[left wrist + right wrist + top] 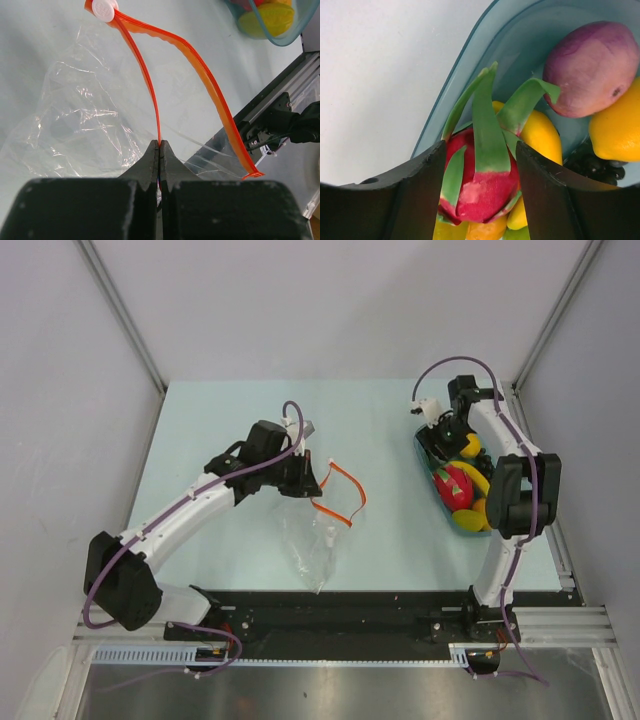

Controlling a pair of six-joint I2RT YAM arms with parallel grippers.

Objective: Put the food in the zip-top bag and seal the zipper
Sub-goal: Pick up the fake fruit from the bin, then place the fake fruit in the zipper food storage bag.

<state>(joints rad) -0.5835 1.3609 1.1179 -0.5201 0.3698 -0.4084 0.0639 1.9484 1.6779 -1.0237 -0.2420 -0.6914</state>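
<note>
The clear zip-top bag [312, 545] lies crumpled on the table centre, and it also shows in the left wrist view [75, 115]. Its orange-red zipper [345, 502] is parted into two strips [200, 75] with a white slider [104, 9] at the far end. My left gripper [305, 477] [160, 145] is shut on one zipper strip at the bag mouth. The food sits in a teal bowl [424, 455] [465, 55]: a red piece with green leaves [450, 483] [485, 190], a purple ball [592, 70] and yellow fruits [472, 480] [620, 130]. My right gripper [444, 438] [481, 145] is open, its fingers on either side of the red piece.
The black base rail [350, 605] runs along the table's near edge and shows in the left wrist view [280, 110]. Grey walls enclose the table on three sides. A dark bunch [592, 162] lies low in the bowl under the yellow fruit.
</note>
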